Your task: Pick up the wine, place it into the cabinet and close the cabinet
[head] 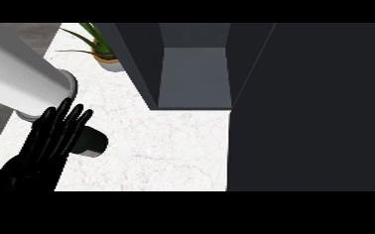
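Observation:
The wine bottle (93, 142) is a dark, round shape with a pale lower edge, standing on the white marble counter (168, 148) at the left. My left hand (45, 146) rises from the lower left corner with its fingers straight and spread, open, and they overlap the bottle's left side. A pale cylinder (29, 77) fills the upper left. The dark cabinet (194, 74) stands open at the top centre, and its grey inside holds nothing that I can see. My right hand is out of view.
A large dark panel (304, 109), apparently the cabinet's open door, fills the right side of the view. A potted green plant (101, 49) stands at the back left beside the cabinet's wall. White counter lies between the bottle and the cabinet's opening.

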Motion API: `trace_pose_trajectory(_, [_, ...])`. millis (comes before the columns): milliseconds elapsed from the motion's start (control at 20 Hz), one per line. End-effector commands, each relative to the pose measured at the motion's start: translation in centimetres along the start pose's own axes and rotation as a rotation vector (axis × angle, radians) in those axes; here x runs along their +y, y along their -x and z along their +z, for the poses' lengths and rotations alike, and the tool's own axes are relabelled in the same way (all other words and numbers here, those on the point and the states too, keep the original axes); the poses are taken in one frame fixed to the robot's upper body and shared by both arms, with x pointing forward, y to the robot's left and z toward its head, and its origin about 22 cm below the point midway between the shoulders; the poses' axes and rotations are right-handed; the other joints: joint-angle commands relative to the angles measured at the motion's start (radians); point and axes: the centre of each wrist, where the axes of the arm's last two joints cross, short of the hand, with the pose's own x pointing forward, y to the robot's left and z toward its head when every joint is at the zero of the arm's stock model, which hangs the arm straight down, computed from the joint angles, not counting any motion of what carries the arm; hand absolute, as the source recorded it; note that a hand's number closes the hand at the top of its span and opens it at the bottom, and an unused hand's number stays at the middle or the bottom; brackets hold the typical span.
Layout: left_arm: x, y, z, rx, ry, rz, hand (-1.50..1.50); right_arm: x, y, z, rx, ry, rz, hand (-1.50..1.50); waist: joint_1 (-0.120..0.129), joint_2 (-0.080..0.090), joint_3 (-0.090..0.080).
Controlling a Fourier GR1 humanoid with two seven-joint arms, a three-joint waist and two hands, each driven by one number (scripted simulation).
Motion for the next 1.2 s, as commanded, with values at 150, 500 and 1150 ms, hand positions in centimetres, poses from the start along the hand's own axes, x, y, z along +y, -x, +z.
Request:
trace_pose_trajectory(150, [-0.4,-3.4,3.6,0.075,0.079,0.18,-1.5,0.3,-4.7,0.5,0.061,-0.141,-0.023,-1.5,0.008,0.001,-0.002])
trace_pose_trajectory(500, [0.3,-5.9,2.7,0.05,0.082,0.175,-1.5,0.8,-5.7,0.5,0.06,-0.121,-0.041,-1.5,0.002,0.005,-0.001])
trace_pose_trajectory(1150, [-0.2,-8.2,4.8,0.054,-0.005,0.169,-1.5,2.6,-9.3,0.6,0.043,-0.091,-0.048,-1.5,0.008,0.001,-0.002])
